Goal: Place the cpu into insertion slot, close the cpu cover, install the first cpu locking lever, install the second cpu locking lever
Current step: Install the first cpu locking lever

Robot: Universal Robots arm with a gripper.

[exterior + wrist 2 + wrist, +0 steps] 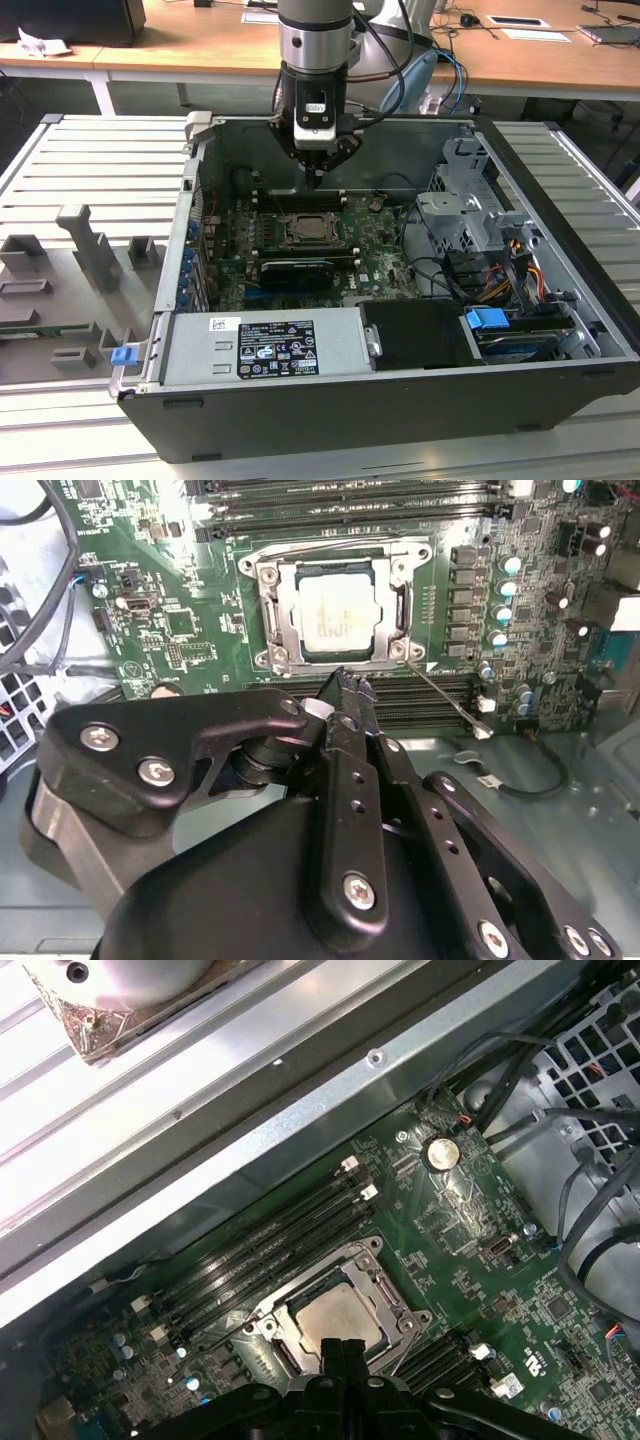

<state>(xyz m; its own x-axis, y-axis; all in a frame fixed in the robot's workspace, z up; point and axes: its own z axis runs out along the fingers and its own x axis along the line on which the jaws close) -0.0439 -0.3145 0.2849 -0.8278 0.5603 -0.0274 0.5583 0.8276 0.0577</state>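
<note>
The cpu (335, 615) lies flat in the insertion slot on the green motherboard, silvery-beige face up; the slot's contacts are hidden beneath it. The cpu cover (272, 610), a silver frame, lies down around the chip. One thin wire locking lever (447, 702) juts out from a socket corner over the memory slots. Another wire lever (330, 548) runs along the opposite side of the socket. My gripper (345, 680) hangs above the socket's edge, fingers shut together and holding nothing. In the exterior view the gripper (315, 183) is just above and behind the cpu (303, 230).
The open computer case wall (200, 200) surrounds the board. A black graphics card (295, 270) lies in front of the socket, with a power supply (270, 345) nearer. A drive cage (470, 215) and cables sit at the exterior view's right. Grey fixtures (90, 250) stand outside at the left.
</note>
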